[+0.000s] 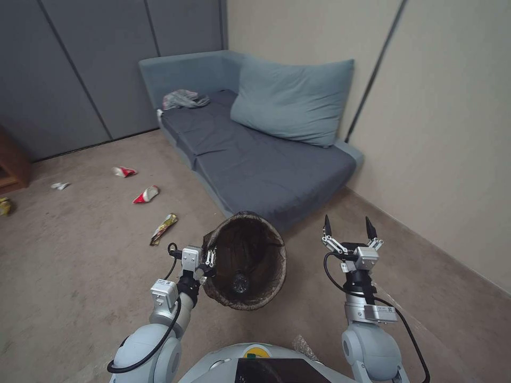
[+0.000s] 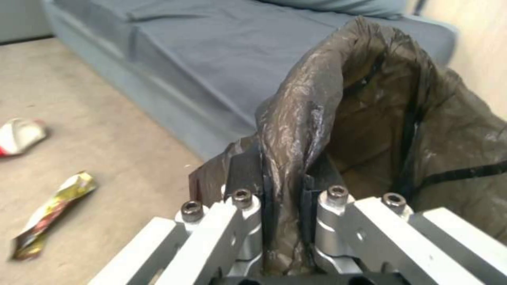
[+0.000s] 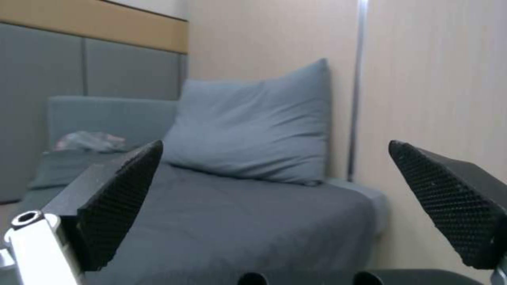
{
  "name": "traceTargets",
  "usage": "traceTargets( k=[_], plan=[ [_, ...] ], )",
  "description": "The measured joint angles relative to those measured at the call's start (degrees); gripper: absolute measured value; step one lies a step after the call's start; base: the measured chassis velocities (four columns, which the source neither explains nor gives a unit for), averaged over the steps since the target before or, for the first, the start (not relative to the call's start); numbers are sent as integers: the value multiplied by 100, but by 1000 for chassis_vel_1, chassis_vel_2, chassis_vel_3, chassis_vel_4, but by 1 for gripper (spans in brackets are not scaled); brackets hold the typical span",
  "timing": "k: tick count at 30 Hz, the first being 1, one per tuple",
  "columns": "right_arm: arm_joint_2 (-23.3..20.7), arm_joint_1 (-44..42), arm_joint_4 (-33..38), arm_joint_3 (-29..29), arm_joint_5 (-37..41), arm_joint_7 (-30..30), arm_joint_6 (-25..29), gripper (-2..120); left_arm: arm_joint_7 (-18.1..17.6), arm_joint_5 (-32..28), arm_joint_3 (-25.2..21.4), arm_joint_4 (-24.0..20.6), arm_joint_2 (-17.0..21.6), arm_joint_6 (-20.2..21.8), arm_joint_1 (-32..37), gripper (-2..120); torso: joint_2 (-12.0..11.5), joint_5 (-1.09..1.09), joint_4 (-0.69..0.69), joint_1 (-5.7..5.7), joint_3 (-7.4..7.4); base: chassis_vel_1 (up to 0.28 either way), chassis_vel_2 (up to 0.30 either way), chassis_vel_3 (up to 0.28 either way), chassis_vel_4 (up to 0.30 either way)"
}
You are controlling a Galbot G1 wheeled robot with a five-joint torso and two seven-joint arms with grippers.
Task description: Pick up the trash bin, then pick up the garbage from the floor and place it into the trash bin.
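The trash bin, lined with a dark brown bag, hangs above the floor in front of the sofa, its mouth tilted toward me. My left gripper is shut on the bin's rim, one finger inside and one outside the bag. A small clear bottle lies at the bin's bottom. My right gripper is held up open and empty to the right of the bin. Garbage lies on the floor to the left: a gold-yellow wrapper, two red-and-white cups and a white scrap.
A grey-blue sofa with a large pillow stands right behind the bin, against the beige wall. A grey translucent plastic bag lies on its far end. Wooden furniture sits at the far left. Open floor spreads to the left.
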Motion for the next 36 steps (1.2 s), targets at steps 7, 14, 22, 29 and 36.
traceTargets(
  k=[7, 14, 22, 29, 36],
  plan=[
    [20, -10, 2, -2, -1, -1, 7, 100, 4, -10, -11, -8, 10, -10, 6, 7, 0, 0, 1, 0, 0, 132, 125, 116, 129],
    [34, -10, -1, 0, -9, -1, 7, 100, 11, -21, -5, -8, 17, -13, -11, 7, 0, 0, -1, 0, 0, 132, 117, 124, 130],
    [43, -22, 9, 3, -18, -8, 8, 100, 19, -21, -5, -8, 19, -20, -6, 7, 0, 0, 0, 0, 0, 136, 136, 127, 134],
    [52, -16, 12, -1, -26, -34, 9, 100, 27, -22, -9, -10, 21, -22, -6, 7, 0, 0, 0, 0, 0, 124, 126, 119, 116],
    [51, -18, 12, 0, -29, -53, 28, 100, 30, -22, -10, -10, 19, -27, -5, 7, 0, 0, 0, 0, 0, 126, 119, 121, 130]
  ],
)
